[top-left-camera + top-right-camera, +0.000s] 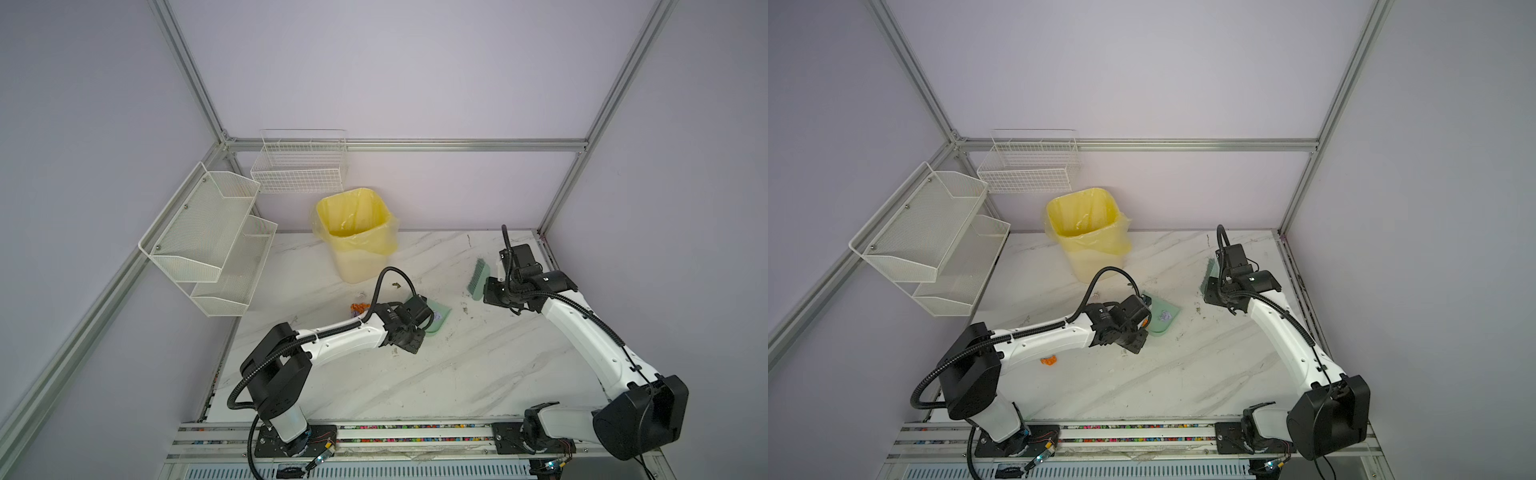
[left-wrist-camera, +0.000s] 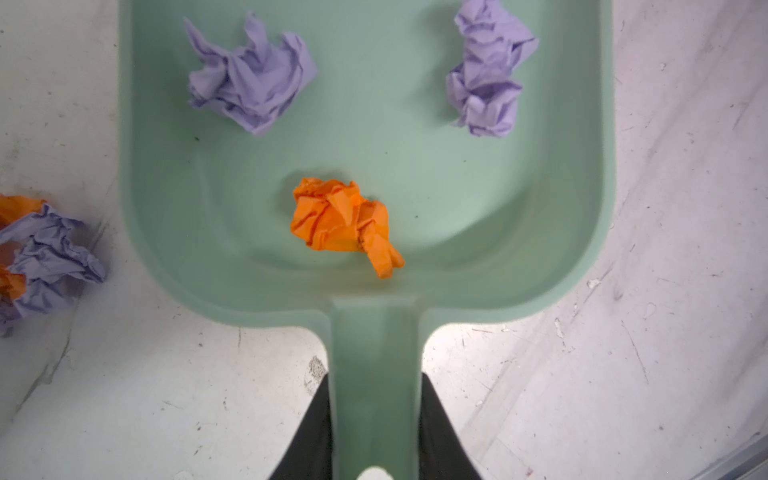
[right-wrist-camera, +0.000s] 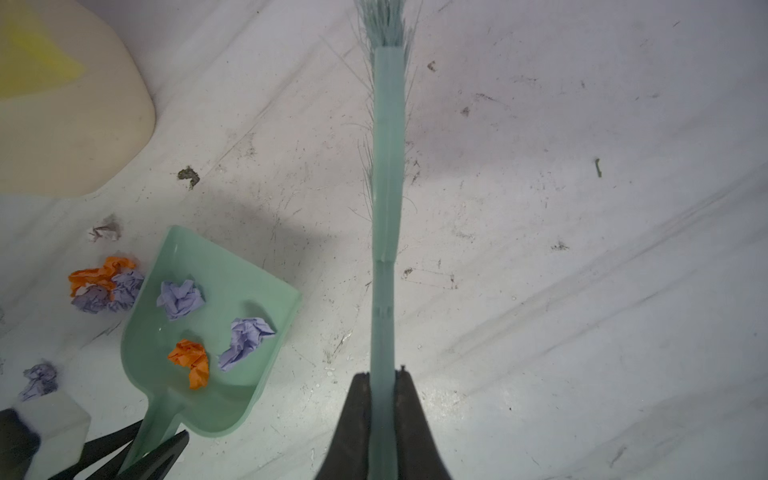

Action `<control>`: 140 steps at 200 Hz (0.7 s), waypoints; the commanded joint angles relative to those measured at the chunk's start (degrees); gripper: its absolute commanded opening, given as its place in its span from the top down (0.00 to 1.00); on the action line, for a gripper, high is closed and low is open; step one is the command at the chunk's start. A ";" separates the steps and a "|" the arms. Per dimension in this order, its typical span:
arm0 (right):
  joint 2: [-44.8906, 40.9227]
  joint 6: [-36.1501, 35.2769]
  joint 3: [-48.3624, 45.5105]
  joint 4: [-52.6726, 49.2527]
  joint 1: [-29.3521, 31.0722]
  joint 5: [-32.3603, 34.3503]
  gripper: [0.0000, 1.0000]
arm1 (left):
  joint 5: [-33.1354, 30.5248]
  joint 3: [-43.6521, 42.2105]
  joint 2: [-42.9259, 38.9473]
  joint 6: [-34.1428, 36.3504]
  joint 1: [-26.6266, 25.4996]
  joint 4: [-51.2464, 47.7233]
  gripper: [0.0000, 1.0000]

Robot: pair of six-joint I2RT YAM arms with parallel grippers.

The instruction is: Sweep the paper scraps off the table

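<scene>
You've got the table [image 1: 457, 374] mostly bare in both top views, w/ the mess packed round your left gripper [image 2: 375, 382]. The yellow-lined bin [image 1: 357, 266] stands beyond that gripper, near it but clear of what it carries.

The left gripper is clamped on the dustpan [image 2: 374, 137] handle, one jaw each side, w/ the pan reaching straight out ahead of it. Can't tell if the pan sits flat on the marble. The right gripper [image 3: 382, 374] is pinched tight on the brush [image 3: 386, 166] handle. Its bristles are at the far end from the fingers, well apart from the pan. Bristle contact w/ the top: can't tell.

Paper scraps [image 3: 178, 299]: three lie in the pan.
- A lavender wad [image 2: 249, 75] and a second lavender wad [image 2: 490, 70] sit toward the lip.
- An orange wad [image 2: 340, 220] sits nearer the handle.

On the table:
- A mixed orange/lavender cluster [image 3: 104, 286] lies just beside the pan's side wall, on the side away from your right gripper.
- A lone lavender wad [image 3: 39, 380] lies back beside the left wrist.
- A stray orange wad [image 1: 1048, 360] shows under the left forearm, behind the gripper.

Step, as I read it: mid-collection, prob. under half done. Next, the brush likely has to cross over the pan to the cluster's far side, then pull short toward the lip. The cluster's at the wall, not the mouth, so you may need to re-angle the pan first. Keep it level or the three inside could roll out.
</scene>
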 commanded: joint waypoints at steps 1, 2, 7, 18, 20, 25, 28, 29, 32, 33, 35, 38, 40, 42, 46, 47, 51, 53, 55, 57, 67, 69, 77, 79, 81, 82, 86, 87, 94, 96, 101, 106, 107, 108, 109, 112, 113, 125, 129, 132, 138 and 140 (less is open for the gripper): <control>-0.52 0.26 -0.69 3.30 -0.32 -3.15 1.00 | -1.25 6.13 -2.50 -1.83 -0.25 2.56 0.88; -0.51 0.25 -0.69 3.30 -0.31 -3.18 1.00 | -1.34 6.11 -2.70 -1.86 -0.27 2.69 0.88; -0.45 0.09 -0.62 3.30 -0.35 -3.34 1.00 | -1.67 5.81 -3.44 -1.92 -0.29 3.59 0.88; -0.41 -0.13 -0.29 3.26 -0.39 -3.63 1.00 | -2.29 5.06 -5.10 -1.71 -0.29 5.28 0.87; -0.36 -0.22 -0.25 3.29 -0.38 -3.72 1.00 | -2.59 5.04 -5.37 -1.70 -0.31 5.39 0.87; -0.33 -0.24 -0.04 3.39 -0.54 -4.10 1.00 | -3.11 5.11 -5.90 -1.70 -0.33 5.59 0.87; -0.21 -0.20 0.00 3.44 -0.56 -4.29 1.00 | -3.41 5.30 -6.16 -1.70 -0.34 5.53 0.87; -0.22 -0.24 0.01 3.46 -0.56 -4.37 1.00 | -3.57 5.39 -6.21 -1.75 -0.31 5.54 0.87; -0.12 -0.20 0.05 3.39 -0.56 -4.59 1.00 | -3.83 5.58 -6.51 -1.75 -0.29 5.52 0.87; -0.13 -0.20 0.08 3.39 -0.56 -4.69 1.00 | -3.91 5.61 -6.60 -1.73 -0.29 5.49 0.87; -0.12 -0.20 0.10 3.37 -0.54 -4.82 1.00 | -3.97 5.79 -6.69 -1.71 -0.29 5.53 0.87; -0.06 -0.24 0.20 3.39 -0.56 -4.97 1.00 | -4.18 6.12 -6.89 -1.59 -0.29 5.50 0.87; -0.06 -0.21 0.26 3.39 -0.56 -4.97 1.00 | -4.19 6.36 -7.00 -1.50 -0.31 5.47 0.87; -0.03 -0.20 0.30 3.35 -0.56 -5.04 1.00 | -4.26 6.59 -7.16 -1.39 -0.32 5.37 0.87; -0.05 -0.24 0.31 3.37 -0.49 -5.06 1.00 | -4.25 7.04 -7.50 -1.21 -0.34 5.37 0.87; -0.10 -0.22 0.34 3.38 -0.53 -5.06 1.00 | -4.25 7.13 -7.53 -1.15 -0.31 5.37 0.87; -0.07 -0.29 0.37 3.35 -0.51 -5.06 1.00 | -4.25 7.48 -7.83 -0.84 -0.23 5.40 0.87; -0.13 -0.33 0.42 3.38 -0.55 -5.02 1.00 | -4.29 7.69 -7.94 -0.70 -0.21 5.42 0.87; -0.25 -0.29 0.38 3.39 -0.51 -4.99 1.00 | -4.26 7.87 -7.99 -0.55 -0.23 5.45 0.87; -0.28 -0.33 0.38 3.39 -0.61 -4.98 1.00 | -4.30 8.16 -8.13 -0.43 -0.21 5.41 0.87; -0.49 -0.29 0.35 3.29 -0.60 -4.92 1.00 | -4.49 9.01 -8.72 -0.23 -0.19 5.40 0.86; -0.58 -0.31 0.37 3.30 -0.64 -4.89 1.00 | -4.49 9.17 -8.78 -0.21 -0.26 5.49 0.85; -0.70 -0.29 0.28 3.26 -0.66 -5.02 1.00 | -4.35 9.42 -8.97 -0.21 -0.15 6.07 0.85; -0.81 -0.31 0.22 3.18 -0.70 -5.05 1.00 | -4.34 9.44 -9.00 -0.21 -0.10 6.14 0.85; -0.84 -0.29 0.14 3.16 -0.73 -5.10 1.00 | -4.21 9.60 -9.02 -0.21 -0.07 6.16 0.85; -0.84 -0.33 0.08 3.15 -0.69 -5.13 1.00 | -4.23 9.60 -9.04 -0.25 -0.05 6.20 0.85; -0.98 -0.31 0.03 3.17 -0.71 -5.15 1.00 | -4.08 9.70 -9.06 -0.36 -0.03 6.30 0.85; -1.00 -0.25 0.02 3.15 -0.68 -5.20 1.00 | -3.99 9.74 -9.02 -0.42 -0.03 6.36 0.85; -1.24 -0.26 -0.25 3.16 -0.65 -5.37 1.00 | -3.37 9.73 -8.95 -0.67 0.15 6.61 0.85; -1.27 -0.21 -0.29 3.20 -0.65 -5.40 1.00 | -3.13 9.81 -8.84 -0.79 0.26 6.60 0.85; -1.38 -0.16 -0.51 3.30 -0.67 -5.54 1.00 | -2.42 9.99 -8.71 -1.22 0.28 6.68 0.86; -1.56 -0.16 -0.76 3.24 -0.71 -5.67 1.00 | -1.38 10.09 -8.67 -2.06 0.24 6.68 0.86; -1.60 -0.18 -0.76 3.27 -0.72 -5.67 1.00 | -1.15 10.15 -8.64 -2.23 0.24 6.73 0.86; -1.66 -0.14 -0.81 3.29 -0.73 -5.72 1.00 | -0.85 10.18 -8.63 -2.41 0.24 6.75 0.86; -1.69 -0.17 -0.83 3.30 -0.73 -5.74 1.00 | -0.53 10.20 -8.72 -2.49 0.24 6.81 0.86; -1.80 -0.12 -1.00 3.29 -0.74 -5.83 1.00 | 0.53 10.20 -8.78 -2.97 0.24 6.97 0.86; -1.81 -0.07 -0.97 3.25 -0.69 -5.84 1.00 | 0.91 10.16 -8.83 -3.08 0.19 7.09 0.86; -2.28 -0.03 -1.36 3.24 -0.73 -5.88 1.00 | 4.81 9.48 -8.80 -2.70 0.17 9.24 0.86; -2.46 0.01 -1.38 3.26 -0.73 -5.85 1.00 | 5.12 9.30 -8.75 -2.74 0.33 9.55 0.86; -2.51 0.07 -1.48 3.25 -0.69 -5.85 1.00 | 4.99 9.17 -8.79 -3.02 0.33 9.65 0.86; -2.69 0.23 -1.53 3.36 -0.67 -5.98 1.00 | 4.72 8.85 -8.87 -3.61 0.46 9.62 0.86; -2.71 0.20 -1.49 3.34 -0.68 -6.06 1.00 | 4.72 8.82 -8.88 -3.70 0.62 9.66 0.86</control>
